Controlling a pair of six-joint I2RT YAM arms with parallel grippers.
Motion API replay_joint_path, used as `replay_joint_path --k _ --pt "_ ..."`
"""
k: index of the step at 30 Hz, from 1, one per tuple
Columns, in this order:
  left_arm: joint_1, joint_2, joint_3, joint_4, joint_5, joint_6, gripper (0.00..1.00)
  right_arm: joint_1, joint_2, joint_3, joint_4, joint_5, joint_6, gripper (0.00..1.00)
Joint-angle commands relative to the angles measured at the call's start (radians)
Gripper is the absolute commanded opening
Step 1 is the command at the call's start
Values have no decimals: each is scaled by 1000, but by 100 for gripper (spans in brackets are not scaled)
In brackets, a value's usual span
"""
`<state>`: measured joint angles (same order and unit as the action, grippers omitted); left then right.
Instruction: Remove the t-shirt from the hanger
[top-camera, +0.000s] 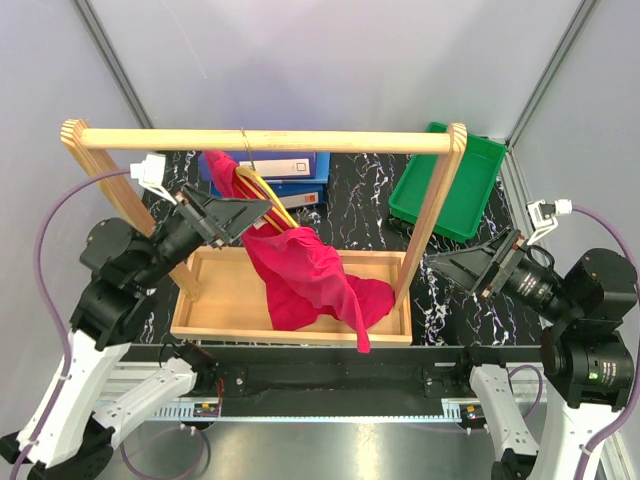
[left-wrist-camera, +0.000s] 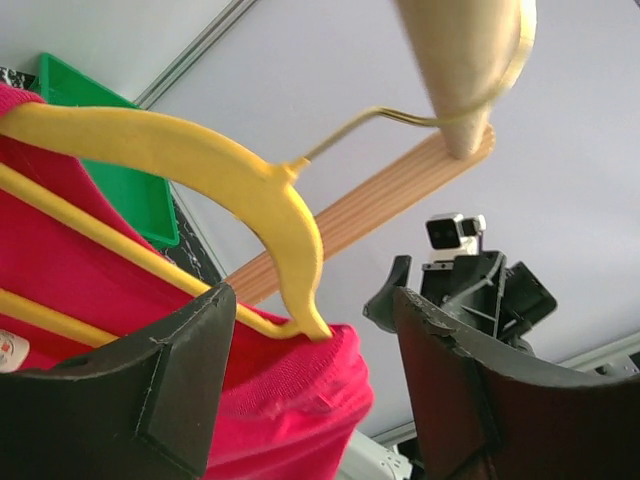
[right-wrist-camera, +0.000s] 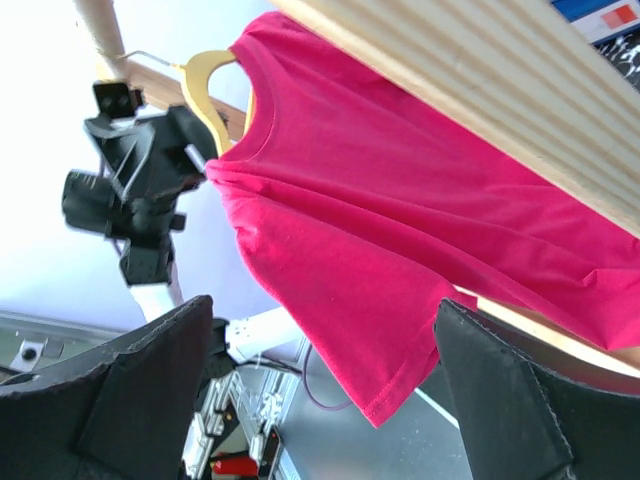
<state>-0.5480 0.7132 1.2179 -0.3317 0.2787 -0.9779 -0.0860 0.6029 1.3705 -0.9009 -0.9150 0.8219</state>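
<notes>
T-shirt: the magenta t-shirt (top-camera: 310, 275) is on the hanger, one end bunched up by the rail and the rest slumping down, its hem lying in the wooden tray (top-camera: 225, 300).
Hanger: the yellow hanger (left-wrist-camera: 240, 175) is hooked over the wooden rail (top-camera: 260, 140). Its arm shows bare at the neck opening, and the tip is tucked under a fold of cloth.
Left pincer: the left pincer (left-wrist-camera: 308, 312) is released, with its jaws spread on either side of the hanger tip and the shoulder fold. It does not look to be gripping anything.
Right pincer: the right pincer (top-camera: 436, 264) is also released, holding nothing, and sits near the frame's right post, apart from the shirt.
Progress: early. The shirt is not yet free (by my reading, no shoulder is fully off).
Left to do: grip the cloth, draw it off the arm and out through the neck, then clear the hanger.
Around: a green bin (top-camera: 445, 185) and blue binders (top-camera: 290, 170) sit on the dark marbled surface (top-camera: 370, 190).
</notes>
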Motion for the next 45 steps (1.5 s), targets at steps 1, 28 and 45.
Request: replay_joint_path --k 1,28,45 --pt "-3 43 -8 144 -30 -11 65 -1 20 32 56 -67 -30 99" --pt "-78 80 -64 240 -228 -134 49 -1 14 19 53 -119 -44 100" --pt "-124 85 29 243 -274 -107 5 -1 6 2 0 -156 -102 100"
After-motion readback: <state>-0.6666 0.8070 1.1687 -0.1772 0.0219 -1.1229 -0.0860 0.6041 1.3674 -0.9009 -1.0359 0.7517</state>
